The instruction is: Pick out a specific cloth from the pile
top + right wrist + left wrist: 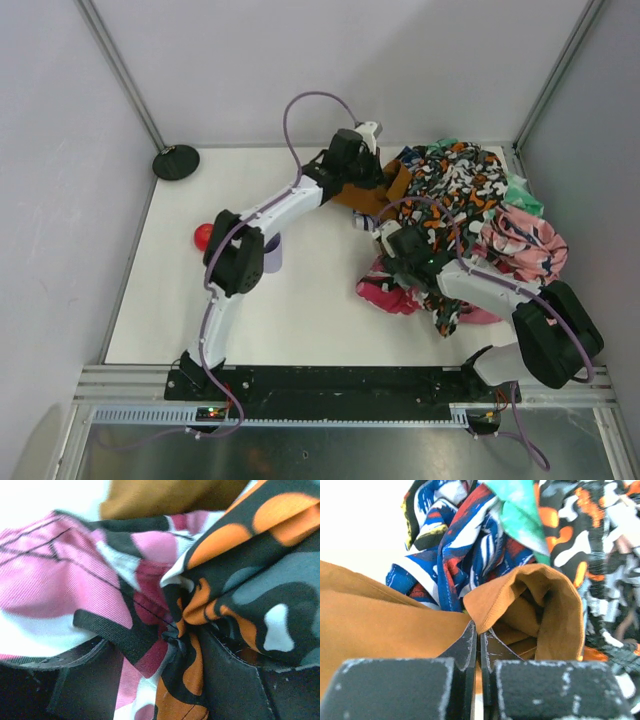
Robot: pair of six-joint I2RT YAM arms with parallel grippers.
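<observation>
The cloth (375,625), rust-brown, lies at the left edge of the pile (465,190), touching its blue-white print. The left tool (479,632) is closed narrow on a fold of the cloth. The right tool (175,647) pinches orange-black camouflage fabric in the pile. Judged status: grasp made. Drawing the cloth free onto the worktop (300,300) remains.

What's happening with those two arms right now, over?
Left fingers shut on brown cloth. Right fingers shut on camo cloth. Brown cloth partly under pile.
</observation>
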